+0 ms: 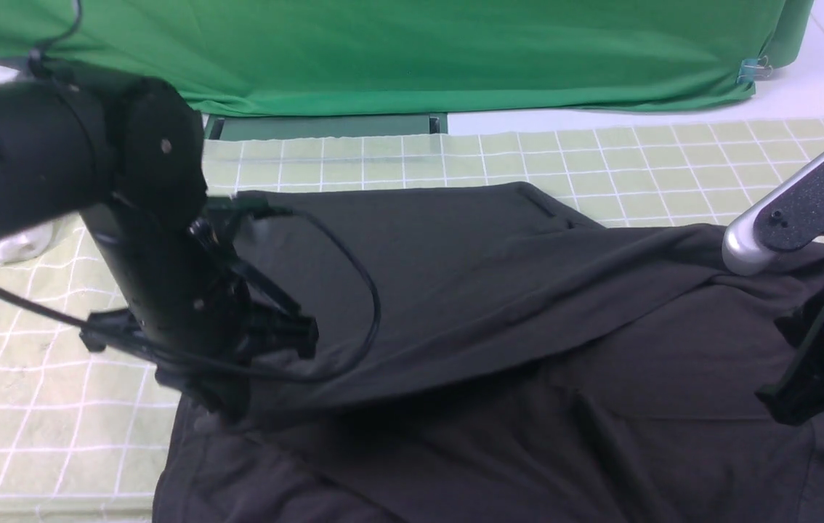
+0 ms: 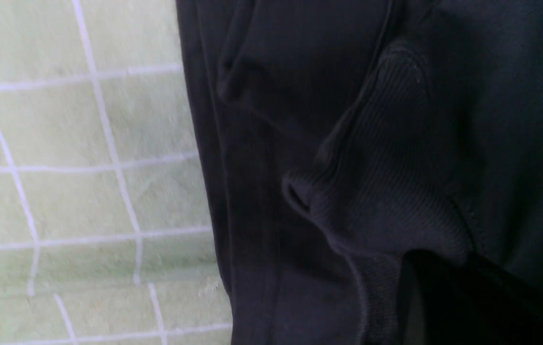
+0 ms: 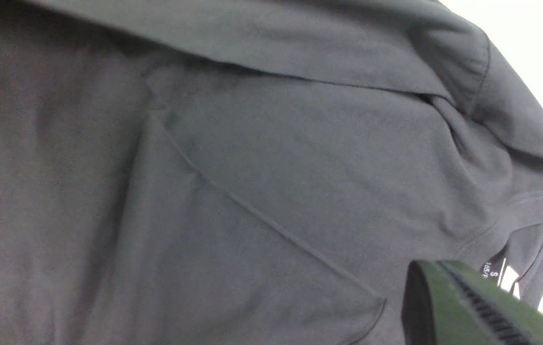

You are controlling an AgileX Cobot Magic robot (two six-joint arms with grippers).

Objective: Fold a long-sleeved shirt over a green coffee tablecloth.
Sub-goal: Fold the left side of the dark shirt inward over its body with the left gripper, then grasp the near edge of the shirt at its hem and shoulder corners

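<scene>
The long-sleeved shirt (image 1: 492,305) is black and lies spread over the green coffee tablecloth (image 1: 637,160), a pale yellow-green cloth with a white grid. My left gripper (image 1: 245,385) points down at the shirt's left edge. It is shut on a ribbed cuff (image 2: 396,167), which bunches into the dark jaws (image 2: 444,297). From there a raised fold runs across the shirt toward the right. My right gripper (image 1: 797,392) is at the shirt's right side. Its toothed fingers (image 3: 472,311) are meshed together, with the tips (image 3: 436,268) held above the shirt.
A plain bright green backdrop (image 1: 419,51) hangs behind the table, held by a blue clip (image 1: 750,70). A white object (image 1: 19,243) lies on the tablecloth behind my left arm. That arm's black cable (image 1: 368,290) loops over the shirt. Bare tablecloth (image 2: 61,191) lies left of the shirt.
</scene>
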